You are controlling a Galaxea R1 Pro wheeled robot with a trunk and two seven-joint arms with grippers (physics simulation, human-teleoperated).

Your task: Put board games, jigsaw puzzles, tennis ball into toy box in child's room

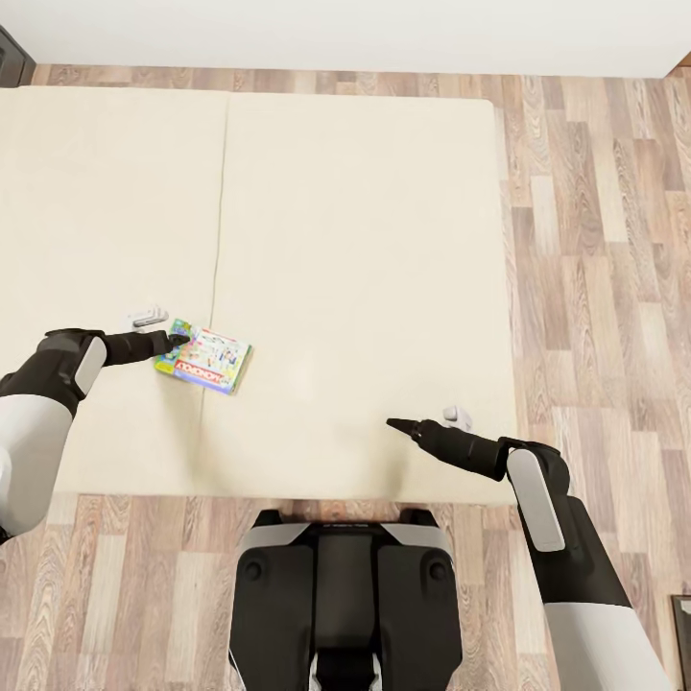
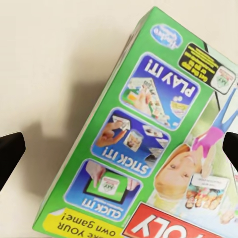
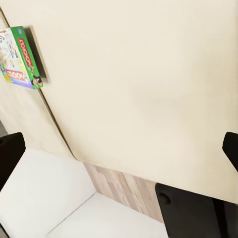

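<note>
1. A board game (image 1: pixel 204 359) with a green edge and a pale printed cover lies flat on the bed (image 1: pixel 365 240), near the bed's front edge and across the seam that runs down the beige mattress.
2. The left tool (image 1: pixel 177 340) sits over the box's far-left corner (touching or just above, I cannot tell which).
3. In the left wrist view the two dark fingertips (image 2: pixel 10 153) stand wide apart at either edge, with the box's green side panel (image 2: pixel 139 129) between them; nothing is clamped.
4. The right tool (image 1: pixel 395 423) hovers over bare mattress near the bed's front right corner, well apart from the game.
5. In the right wrist view its fingertips (image 3: pixel 10 153) are likewise spread, holding nothing, and the box (image 3: pixel 20 57) shows far off.
6. Wood-plank floor (image 1: pixel 595 240) lies to the bed's right.
</note>
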